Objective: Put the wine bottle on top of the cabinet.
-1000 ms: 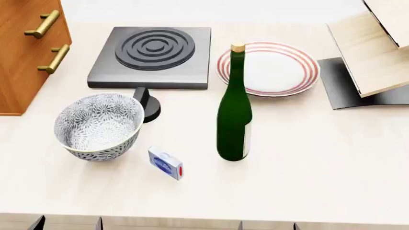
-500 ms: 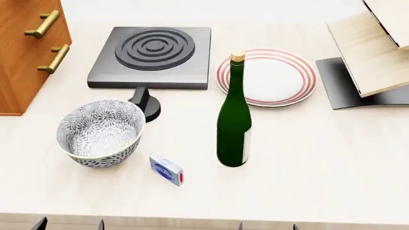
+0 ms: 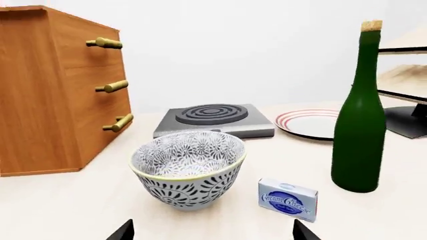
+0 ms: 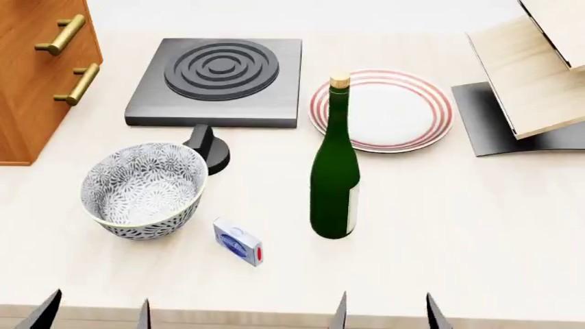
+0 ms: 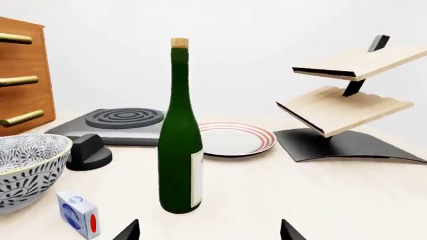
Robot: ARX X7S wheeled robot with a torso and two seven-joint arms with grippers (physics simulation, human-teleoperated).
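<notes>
The wine bottle [image 4: 335, 178] [image 3: 360, 115] [image 5: 180, 135] stands upright in the middle of the table, dark green with a tan cork. The cabinet [image 4: 37, 68] [image 3: 53, 95] [image 5: 20, 80], orange-brown with brass handles, is at the far left of the table. My left gripper [image 4: 94, 312] [image 3: 210, 232] is open at the table's near edge, in front of the bowl. My right gripper [image 4: 384, 312] [image 5: 209, 231] is open at the near edge, just in front of the bottle. Nothing is between either pair of fingers.
A patterned bowl [image 4: 144, 190] and a small cream cheese box [image 4: 238, 241] lie left of the bottle. Behind are a black hotplate [image 4: 219, 79] with its knob [image 4: 210, 147], a red-striped plate [image 4: 382, 108], and a pale wooden rack [image 4: 535, 75] on a black base at the right.
The view has not shifted. Both grippers' fingertips have risen into view at the near edge. Nothing on the table was touched.
</notes>
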